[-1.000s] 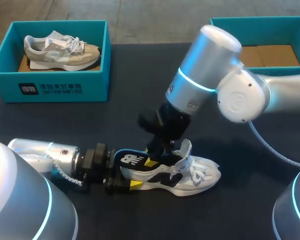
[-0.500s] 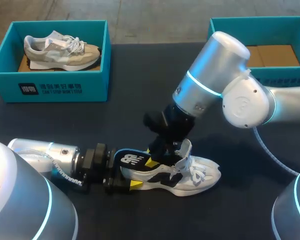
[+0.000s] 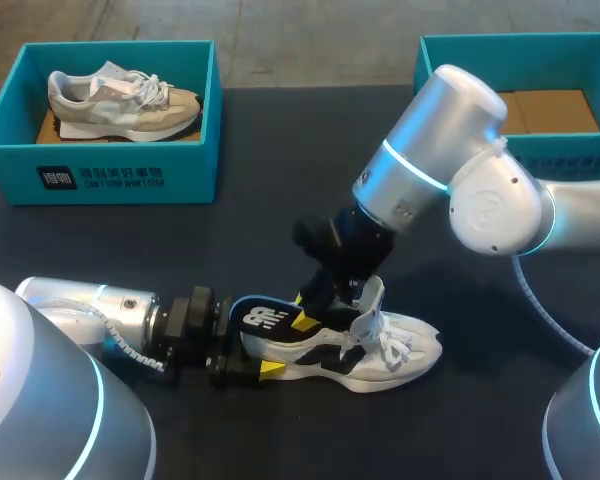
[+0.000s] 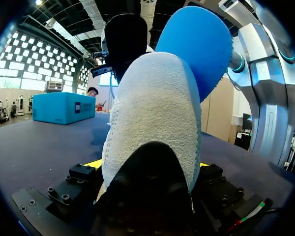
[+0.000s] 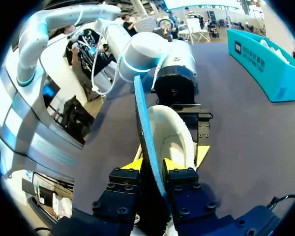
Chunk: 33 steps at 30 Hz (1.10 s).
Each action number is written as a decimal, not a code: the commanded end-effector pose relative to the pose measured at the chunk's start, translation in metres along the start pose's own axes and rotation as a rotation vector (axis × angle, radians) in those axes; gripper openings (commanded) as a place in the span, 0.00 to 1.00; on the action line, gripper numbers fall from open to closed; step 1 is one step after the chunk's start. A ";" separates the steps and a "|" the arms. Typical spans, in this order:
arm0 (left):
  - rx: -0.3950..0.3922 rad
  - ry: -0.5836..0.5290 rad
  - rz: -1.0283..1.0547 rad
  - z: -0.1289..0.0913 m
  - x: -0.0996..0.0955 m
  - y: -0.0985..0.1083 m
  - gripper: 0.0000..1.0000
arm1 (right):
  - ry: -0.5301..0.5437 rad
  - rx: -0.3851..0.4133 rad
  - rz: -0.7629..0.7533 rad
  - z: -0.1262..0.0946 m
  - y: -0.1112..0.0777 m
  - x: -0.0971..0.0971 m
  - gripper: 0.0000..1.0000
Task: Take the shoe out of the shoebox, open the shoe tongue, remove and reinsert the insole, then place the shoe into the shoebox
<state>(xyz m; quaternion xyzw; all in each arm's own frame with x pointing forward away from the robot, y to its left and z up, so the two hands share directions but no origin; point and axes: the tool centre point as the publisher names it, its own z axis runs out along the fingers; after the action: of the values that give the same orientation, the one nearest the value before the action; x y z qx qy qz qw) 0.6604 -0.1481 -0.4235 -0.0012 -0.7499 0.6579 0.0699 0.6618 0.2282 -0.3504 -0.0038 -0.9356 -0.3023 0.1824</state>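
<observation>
white-black sneaker (image 3: pixel 385 352) on bench (image 3: pixel 280 190), blue insole (image 5: pixel 145 129) half out | left claw (image 4: pixel 150 169) clamps its heel | right claw (image 5: pixel 152 165), angled down, clamps insole

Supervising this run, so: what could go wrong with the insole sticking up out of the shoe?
The right gripper pinches the insole by its thin edge, so it may slip or buckle. The left gripper clamps only the heel of the shoe; a hard tug might twist it free.
</observation>
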 end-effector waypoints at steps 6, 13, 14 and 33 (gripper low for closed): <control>-0.001 -0.002 -0.001 0.001 0.001 0.005 0.00 | 0.022 -0.003 0.016 0.005 -0.001 0.001 0.22; -0.001 -0.002 -0.001 0.001 0.001 0.005 0.00 | 0.038 -0.008 0.027 0.007 -0.001 0.002 0.08; -0.001 -0.002 -0.001 0.001 0.001 0.005 0.00 | 0.038 -0.010 0.026 0.007 0.000 0.003 0.03; -0.001 -0.002 -0.001 0.001 0.001 0.005 0.00 | 0.015 0.036 -0.045 -0.032 0.026 0.003 0.00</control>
<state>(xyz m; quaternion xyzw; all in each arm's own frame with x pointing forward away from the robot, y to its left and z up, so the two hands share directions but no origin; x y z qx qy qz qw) 0.6604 -0.1480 -0.4235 -0.0012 -0.7499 0.6579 0.0699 0.6692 0.2315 -0.3262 0.0184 -0.9346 -0.3044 0.1831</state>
